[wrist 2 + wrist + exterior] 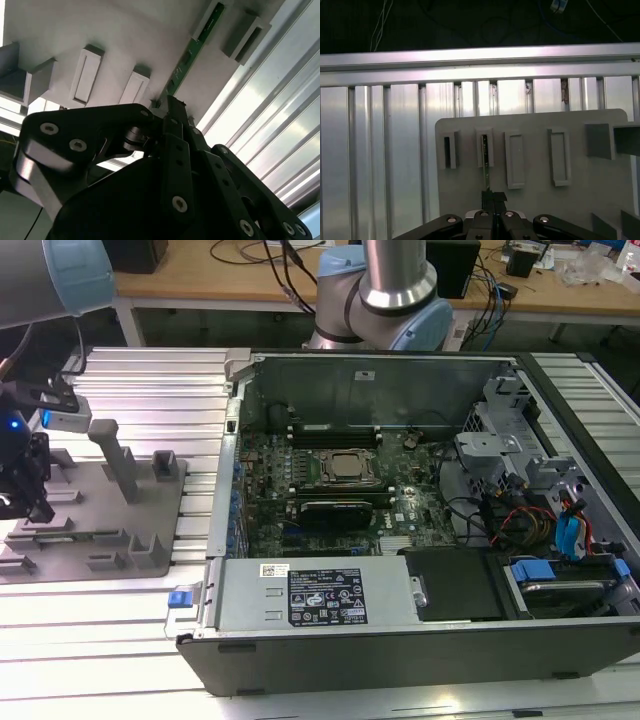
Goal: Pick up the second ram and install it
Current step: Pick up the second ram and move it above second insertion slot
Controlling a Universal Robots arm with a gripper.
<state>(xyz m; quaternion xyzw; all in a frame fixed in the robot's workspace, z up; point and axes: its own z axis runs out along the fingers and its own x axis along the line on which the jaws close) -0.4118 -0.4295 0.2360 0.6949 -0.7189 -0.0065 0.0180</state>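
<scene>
In the exterior view, the black gripper (30,495) hangs low over a flat grey plastic fixture plate (100,525) on the exterior view's left. The plate rests on a ribbed aluminium table (150,390), just beside an open dark-grey computer case (400,650). Inside the case lie a green motherboard (270,465) and a square metal CPU socket (345,468). The arm's silver-and-blue base (395,290) stands behind the case. In the second wrist view, the gripper (170,107) has its black fingers (174,135) drawn together, empty, at the near end of the second ram (192,50), a long, thin green circuit-board stick. The stick stands on edge and runs away from the fingers across the grey plate (125,30), with its far end sitting in a raised grey slot block (207,22). In the first wrist view, the gripper (492,196) is closed beside the ram (485,172). The ram is seen edge-on as a thin dark line reaching from the fingertips into a narrow slotted block (485,147) on the plate (580,190), among several similar rectangular blocks.
</scene>
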